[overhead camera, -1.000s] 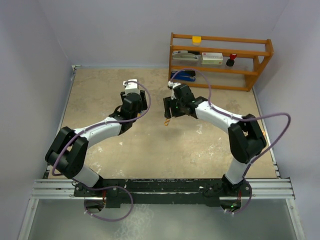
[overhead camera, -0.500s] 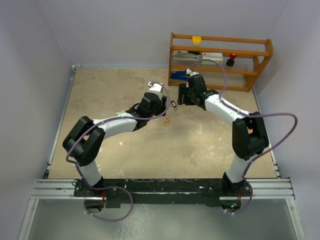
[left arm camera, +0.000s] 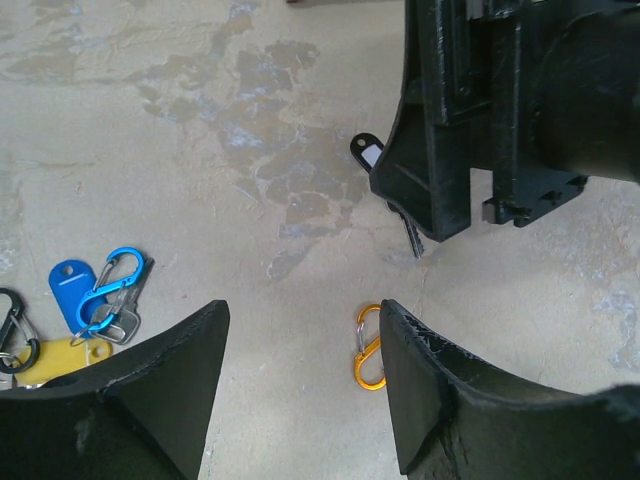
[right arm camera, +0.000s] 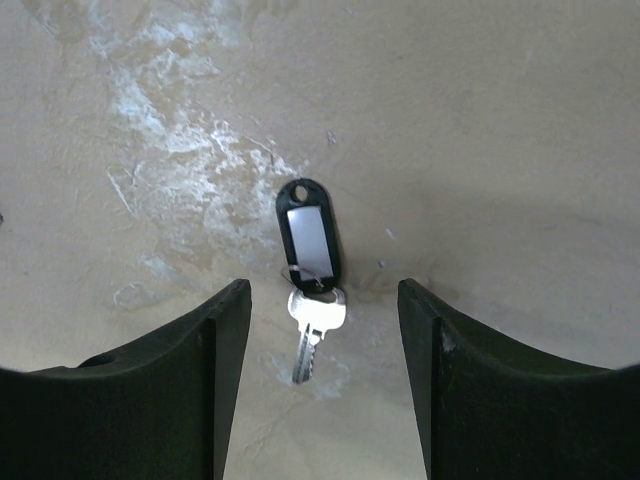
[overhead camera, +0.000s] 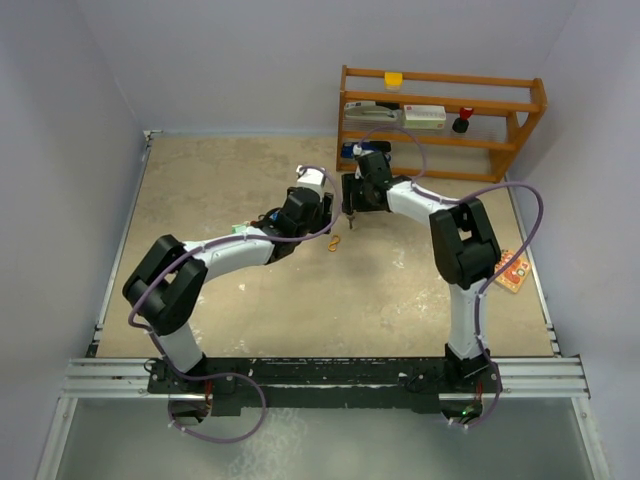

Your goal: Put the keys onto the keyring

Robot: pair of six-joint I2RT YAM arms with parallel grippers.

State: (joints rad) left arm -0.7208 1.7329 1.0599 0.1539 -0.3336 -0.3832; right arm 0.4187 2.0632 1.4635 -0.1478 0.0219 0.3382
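Observation:
A silver key (right arm camera: 312,330) on a black tag with a white label (right arm camera: 308,235) lies flat on the table, between the open fingers of my right gripper (right arm camera: 322,300), untouched. It also shows in the left wrist view (left arm camera: 368,152), under the right gripper (left arm camera: 480,110). My left gripper (left arm camera: 302,320) is open and empty above the table. An orange S-shaped carabiner (left arm camera: 368,348) lies beside its right finger. A blue tag (left arm camera: 68,282), a blue carabiner (left arm camera: 110,292), a yellow tag (left arm camera: 60,358) and a black carabiner (left arm camera: 12,320) lie together at the left.
In the top view the two grippers, left (overhead camera: 318,222) and right (overhead camera: 352,200), are close together at mid-table, with the orange carabiner (overhead camera: 335,243) just in front of them. A wooden shelf (overhead camera: 440,125) with small items stands at the back right. An orange card (overhead camera: 512,270) lies at the right edge.
The left arm swung right toward the orange carabiner, then held still. The right gripper moved back, then left and down over the black-tag key.

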